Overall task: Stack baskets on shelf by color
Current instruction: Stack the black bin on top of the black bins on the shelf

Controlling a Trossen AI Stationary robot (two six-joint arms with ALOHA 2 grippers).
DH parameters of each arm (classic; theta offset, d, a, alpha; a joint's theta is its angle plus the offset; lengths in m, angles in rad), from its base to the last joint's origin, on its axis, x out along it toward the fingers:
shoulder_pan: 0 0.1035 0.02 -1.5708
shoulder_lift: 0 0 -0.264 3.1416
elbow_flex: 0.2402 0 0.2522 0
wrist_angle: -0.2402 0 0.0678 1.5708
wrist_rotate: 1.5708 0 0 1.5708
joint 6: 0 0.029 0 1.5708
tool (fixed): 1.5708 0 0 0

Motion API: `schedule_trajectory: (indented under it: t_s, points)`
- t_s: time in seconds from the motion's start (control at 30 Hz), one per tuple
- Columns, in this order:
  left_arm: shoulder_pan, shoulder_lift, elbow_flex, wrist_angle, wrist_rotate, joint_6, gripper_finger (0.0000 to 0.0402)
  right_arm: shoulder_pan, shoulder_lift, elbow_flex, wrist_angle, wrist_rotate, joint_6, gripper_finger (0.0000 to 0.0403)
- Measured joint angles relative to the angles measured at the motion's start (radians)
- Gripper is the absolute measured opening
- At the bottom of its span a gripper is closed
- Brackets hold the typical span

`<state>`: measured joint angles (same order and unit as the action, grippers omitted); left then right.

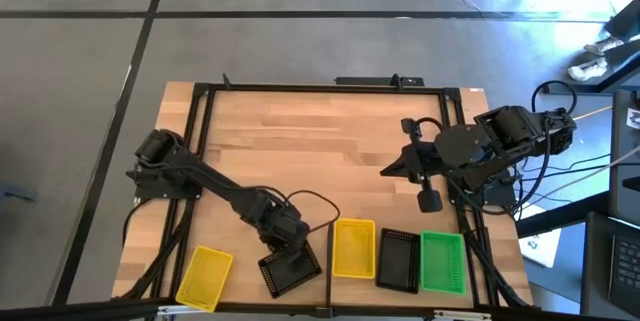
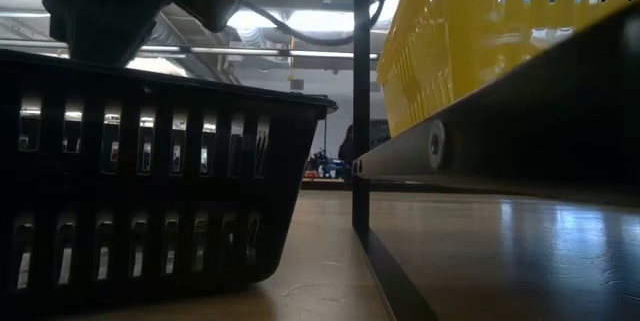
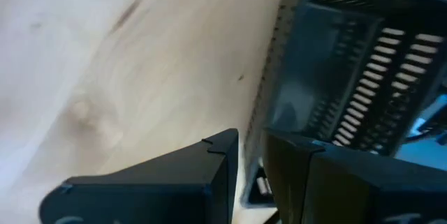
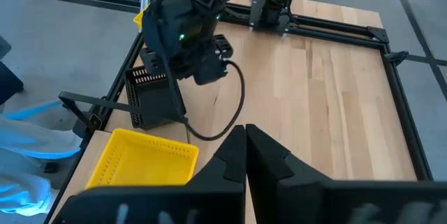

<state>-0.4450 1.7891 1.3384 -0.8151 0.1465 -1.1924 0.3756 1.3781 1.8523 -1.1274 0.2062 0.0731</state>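
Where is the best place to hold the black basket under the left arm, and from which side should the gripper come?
The long rim wall looks best. The black basket sits upright with its open side up, so its thin lattice wall can go between two fingers from straight above. The left gripper is already there, one finger on each side of that wall. The right gripper waits over the table.

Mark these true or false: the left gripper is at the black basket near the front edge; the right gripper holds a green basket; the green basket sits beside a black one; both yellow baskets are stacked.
1. The left gripper is at a black basket near the table's front edge. True.
2. The right gripper holds a green basket. False: it holds nothing, fingers closed, over bare wood.
3. The green basket sits beside another black basket. True.
4. The yellow baskets are stacked. False: one lies left, another apart.
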Motion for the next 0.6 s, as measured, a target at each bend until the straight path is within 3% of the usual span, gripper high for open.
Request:
schedule_trajectory:
  t_s: [0.6]
  points:
    - [-0.028,0.055,0.002,0.133,-0.024,0.002,0.0055,0.000,0.000,0.000,-0.012,-0.001,0.001,0.0000]
